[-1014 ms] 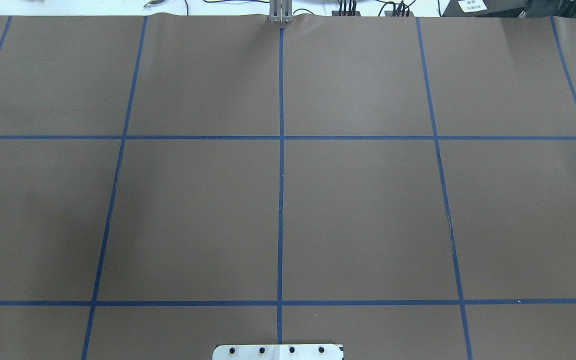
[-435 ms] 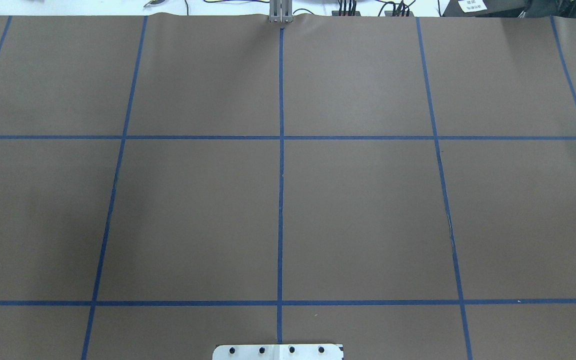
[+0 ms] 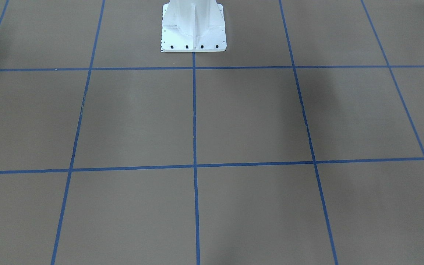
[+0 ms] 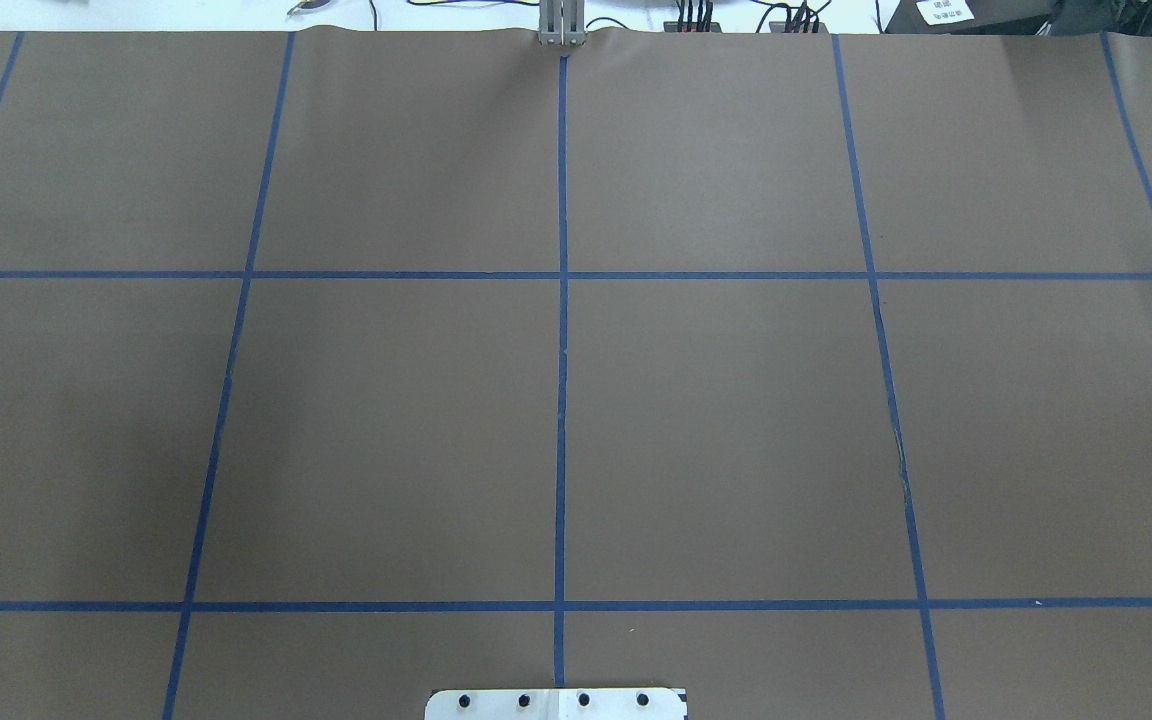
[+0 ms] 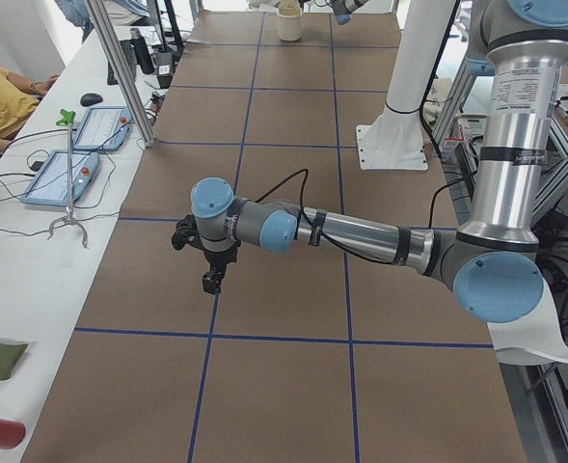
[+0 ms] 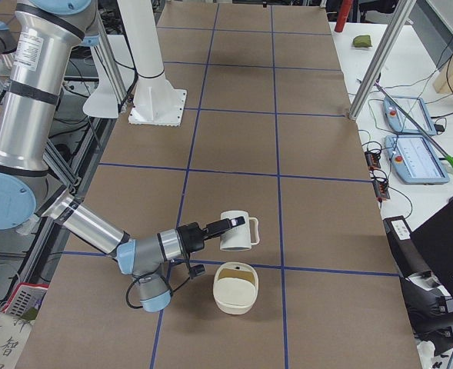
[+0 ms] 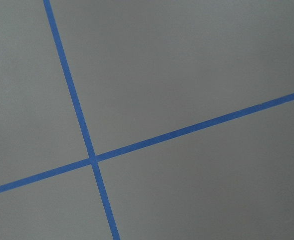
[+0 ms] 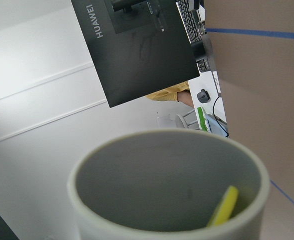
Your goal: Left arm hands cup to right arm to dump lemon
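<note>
Here, one cup (image 6: 236,231) held sideways by the right pincer (image 6: 234,224), one lemon (image 8: 224,207) inside, left pincer (image 5: 210,280) state unclear.

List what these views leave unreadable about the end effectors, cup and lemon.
Left end effector: too small in exterior left view, cut off by the front-facing view's edge; opening unreadable.
Right end effector: seen only from the side at the cup; gripping it.
Lemon: partly hidden behind the cup's rim, right wrist view.

Robotics lab — taped-grid table (image 4: 736,400), teach pendants (image 6: 416,160), cables — w/ monitor (image 8: 137,45).
</note>
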### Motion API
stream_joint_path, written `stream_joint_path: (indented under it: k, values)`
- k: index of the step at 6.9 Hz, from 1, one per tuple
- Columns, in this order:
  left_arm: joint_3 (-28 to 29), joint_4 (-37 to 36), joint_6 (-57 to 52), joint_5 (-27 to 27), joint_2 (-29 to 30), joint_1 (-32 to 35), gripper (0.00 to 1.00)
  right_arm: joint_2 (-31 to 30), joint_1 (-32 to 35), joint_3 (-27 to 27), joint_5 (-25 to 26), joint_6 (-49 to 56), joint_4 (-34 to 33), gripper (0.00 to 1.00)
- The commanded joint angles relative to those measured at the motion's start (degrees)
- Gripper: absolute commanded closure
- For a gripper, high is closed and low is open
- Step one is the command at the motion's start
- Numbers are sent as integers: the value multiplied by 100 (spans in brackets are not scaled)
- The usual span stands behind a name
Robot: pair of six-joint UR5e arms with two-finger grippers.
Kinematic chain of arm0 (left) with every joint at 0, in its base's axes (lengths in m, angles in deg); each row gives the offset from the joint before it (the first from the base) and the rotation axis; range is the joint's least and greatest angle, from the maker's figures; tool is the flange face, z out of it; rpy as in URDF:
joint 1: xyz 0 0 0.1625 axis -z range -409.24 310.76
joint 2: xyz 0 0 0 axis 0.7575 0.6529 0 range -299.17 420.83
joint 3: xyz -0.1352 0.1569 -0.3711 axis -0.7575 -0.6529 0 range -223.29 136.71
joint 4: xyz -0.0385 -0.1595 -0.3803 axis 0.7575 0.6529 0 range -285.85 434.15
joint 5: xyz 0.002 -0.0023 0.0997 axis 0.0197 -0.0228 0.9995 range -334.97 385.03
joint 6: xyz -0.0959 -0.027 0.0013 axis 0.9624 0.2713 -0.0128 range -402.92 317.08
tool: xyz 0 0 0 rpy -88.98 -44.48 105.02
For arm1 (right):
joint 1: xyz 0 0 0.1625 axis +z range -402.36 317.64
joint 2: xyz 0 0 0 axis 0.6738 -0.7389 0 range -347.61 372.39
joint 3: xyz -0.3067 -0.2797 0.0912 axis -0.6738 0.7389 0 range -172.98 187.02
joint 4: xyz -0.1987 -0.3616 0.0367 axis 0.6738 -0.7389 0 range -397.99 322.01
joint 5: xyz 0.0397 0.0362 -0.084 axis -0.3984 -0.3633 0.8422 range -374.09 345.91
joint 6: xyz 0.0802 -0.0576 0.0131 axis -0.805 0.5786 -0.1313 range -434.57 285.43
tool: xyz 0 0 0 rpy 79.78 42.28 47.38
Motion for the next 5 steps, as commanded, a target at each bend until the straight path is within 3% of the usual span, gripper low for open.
stream_joint_path:
  k: [1,5]
  values:
    - [-8,0,0,-9,0,0,0,137,1,410,376,-852,477,91]
    - [-17,0,0,-9,0,0,0,129,1,491,754,-2053,821,91]
